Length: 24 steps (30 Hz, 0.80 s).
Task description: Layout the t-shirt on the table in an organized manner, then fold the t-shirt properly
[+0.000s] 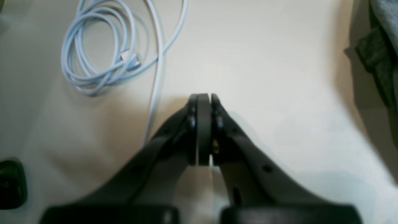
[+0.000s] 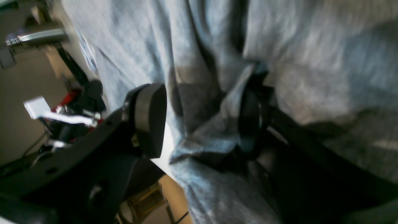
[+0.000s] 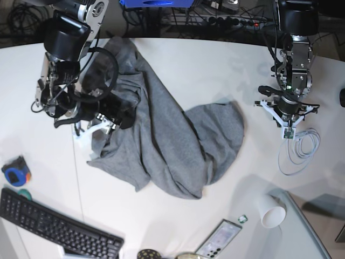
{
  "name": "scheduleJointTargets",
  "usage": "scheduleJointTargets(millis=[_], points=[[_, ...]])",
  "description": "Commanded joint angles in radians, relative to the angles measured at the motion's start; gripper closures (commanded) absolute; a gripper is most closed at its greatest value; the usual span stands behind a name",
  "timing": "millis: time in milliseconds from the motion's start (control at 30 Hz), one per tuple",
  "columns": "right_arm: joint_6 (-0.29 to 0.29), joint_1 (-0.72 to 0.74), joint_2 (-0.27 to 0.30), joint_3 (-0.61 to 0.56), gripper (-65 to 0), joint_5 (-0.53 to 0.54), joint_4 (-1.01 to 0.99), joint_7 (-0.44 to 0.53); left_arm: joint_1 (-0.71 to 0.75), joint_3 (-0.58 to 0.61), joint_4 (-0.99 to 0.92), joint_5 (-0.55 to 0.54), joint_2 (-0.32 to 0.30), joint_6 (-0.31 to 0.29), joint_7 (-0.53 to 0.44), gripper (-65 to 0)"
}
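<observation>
The heather-grey t-shirt (image 3: 172, 140) lies crumpled across the middle of the white table (image 3: 205, 65), one end raised toward my right arm on the left. In the right wrist view my right gripper (image 2: 199, 121) stands open, and bunched t-shirt (image 2: 202, 46) cloth hangs between the fingers and drapes over the right-hand finger (image 2: 248, 121). A gap shows beside the other pad (image 2: 149, 118). In the base view that right gripper (image 3: 105, 121) sits at the shirt's left edge. My left gripper (image 1: 203, 95) is shut with nothing in it, low over bare table (image 1: 264, 62), apart from the t-shirt (image 1: 385, 18).
A coiled white cable (image 1: 93, 56) lies just beside the left gripper (image 3: 288, 132). A black keyboard (image 3: 54, 226), a blue tape measure (image 3: 13, 172), a phone (image 3: 221, 237) and a tipped paper cup (image 3: 272, 213) lie along the near side.
</observation>
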Motion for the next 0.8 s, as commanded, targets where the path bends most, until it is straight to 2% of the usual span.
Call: scheduleJointTargets(millis=[0,100,267,400,500,667,767], points=[[-0.003,0.017,0.013,-0.004,-33.3,0.019,0.007,0.006,-0.01,-0.005,0.014,0.001,-0.017,0.006,-0.02,0.0],[-0.003,0.019,0.019,-0.004,-32.6,0.019,-0.01,0.014,-0.01,-0.005,0.014,0.001,-0.017,0.006,-0.02,0.0],[-0.003,0.028,0.02,-0.004,-14.9,0.019,-0.016,0.025,-0.01,-0.005,0.014,0.001,-0.017,0.006,-0.02,0.0],[0.002,0.044,0.02,-0.005,-8.7,0.019,-0.016,0.031,-0.01,-0.005,0.014,0.001,-0.017,0.006,-0.02,0.0],[0.005,0.062,0.037,-0.005,-0.6,0.022,-0.016,0.025,-0.01,-0.005,0.014,0.001,-0.017,0.006,-0.02,0.0],[0.005,0.11,0.045,-0.004,-0.3,0.022,-0.007,-0.023,-0.01,-0.005,0.014,0.001,-0.017,0.006,-0.02,0.0],[0.005,0.145,0.075,-0.005,-0.3,0.022,0.002,-0.052,-0.012,-0.005,0.016,0.001,-0.017,0.006,-0.02,0.0]])
